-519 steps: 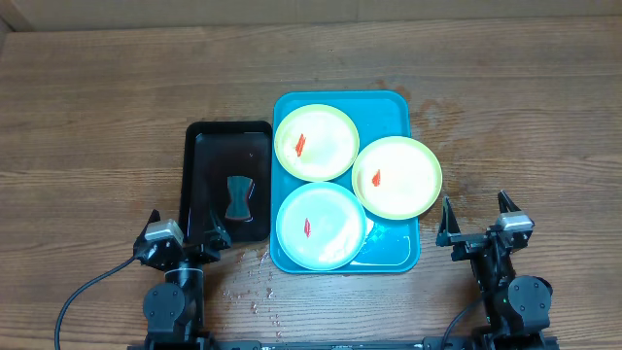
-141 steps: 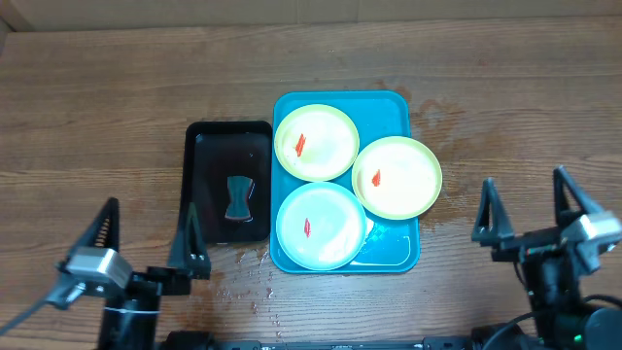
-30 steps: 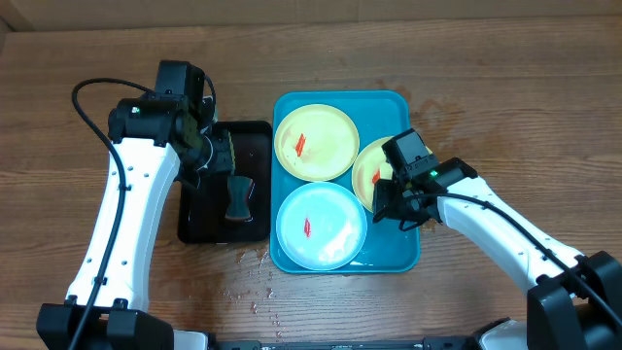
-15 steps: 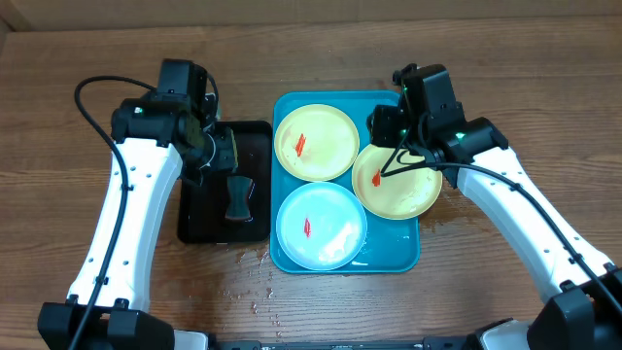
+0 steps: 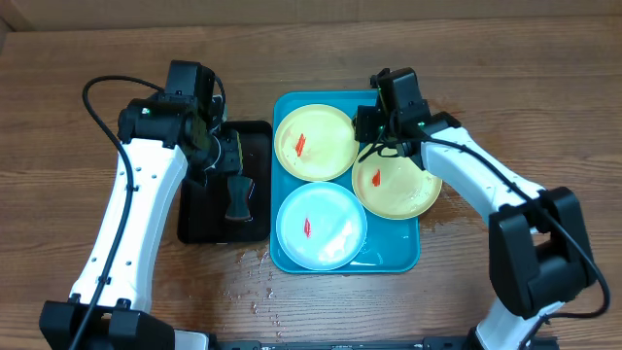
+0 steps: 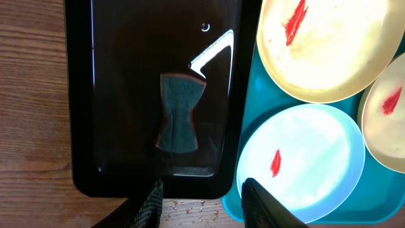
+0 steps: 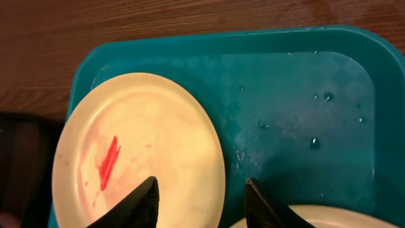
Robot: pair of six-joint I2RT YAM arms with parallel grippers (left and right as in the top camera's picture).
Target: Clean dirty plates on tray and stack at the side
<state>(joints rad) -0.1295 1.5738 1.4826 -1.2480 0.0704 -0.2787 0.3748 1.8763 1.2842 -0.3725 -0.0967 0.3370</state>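
I see the wooden table (image 5: 87,49) filling the overhead view, with both arms reaching in over it. The teal tray (image 5: 394,255) lies at the middle, beaded with water at its far end. The black tray (image 5: 255,209) sits just to its left, the two nearly touching.

All three plates are on the teal tray. One yellow-green plate (image 5: 313,142) is at the far left corner. A second yellow-green plate (image 5: 397,187) is on the right, overhanging the tray's right rim. The mint-white plate (image 5: 321,226) lies at the near left. Each carries a red smear (image 5: 300,145) at its centre.

A dark, waisted sponge (image 5: 237,197) lies flat in the black tray.

My left gripper (image 6: 202,190) hovers above the black tray, fingers spread and nothing between them. My right gripper (image 7: 200,190) hangs over the far end of the teal tray, by the right edge of the far plate. Its fingers are also apart and empty.
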